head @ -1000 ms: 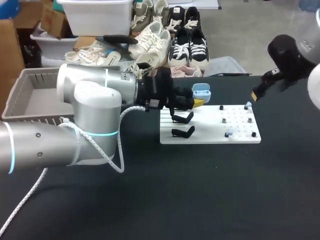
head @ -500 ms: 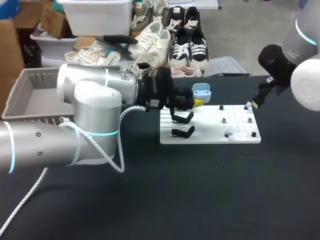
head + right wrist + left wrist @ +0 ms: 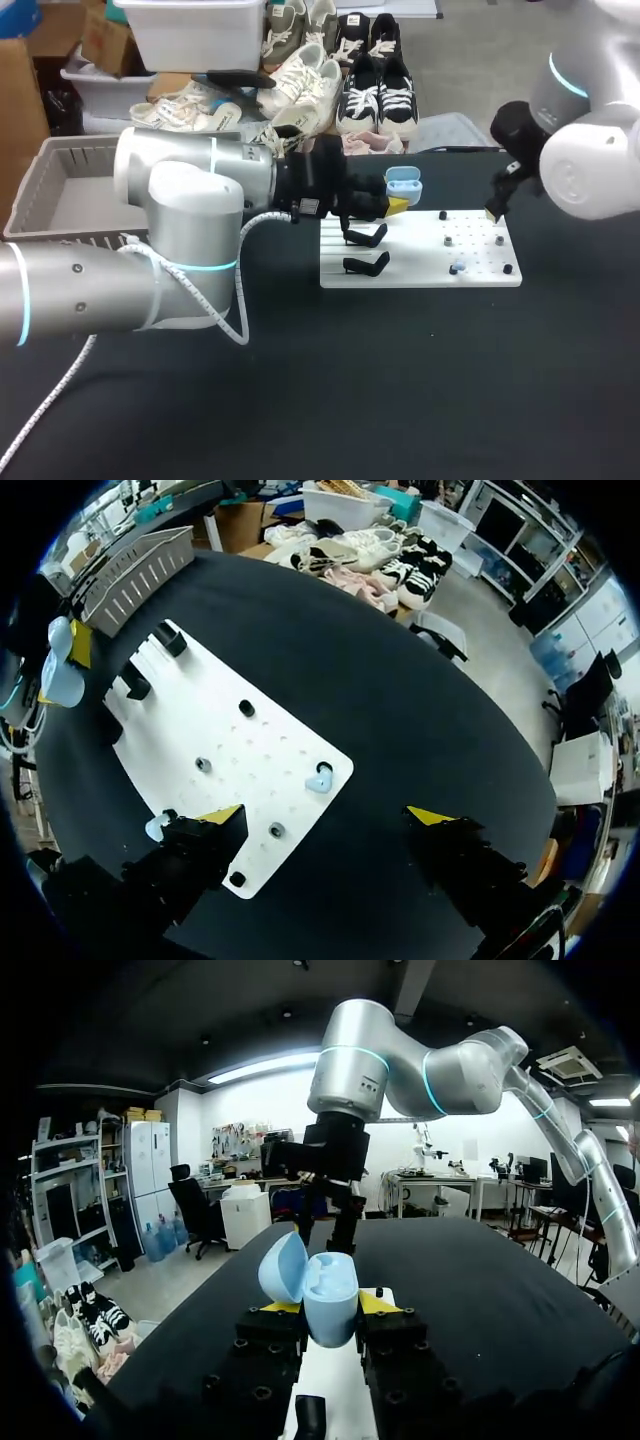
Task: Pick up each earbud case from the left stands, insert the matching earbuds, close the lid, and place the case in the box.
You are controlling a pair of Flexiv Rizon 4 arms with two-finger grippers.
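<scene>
No words, numbers or signs are being shown clearly enough to be read. A small white label [image 3: 308,208] is being carried on the left arm [image 3: 190,200] near its wrist, but its print is being seen far too tiny to be made out.
</scene>
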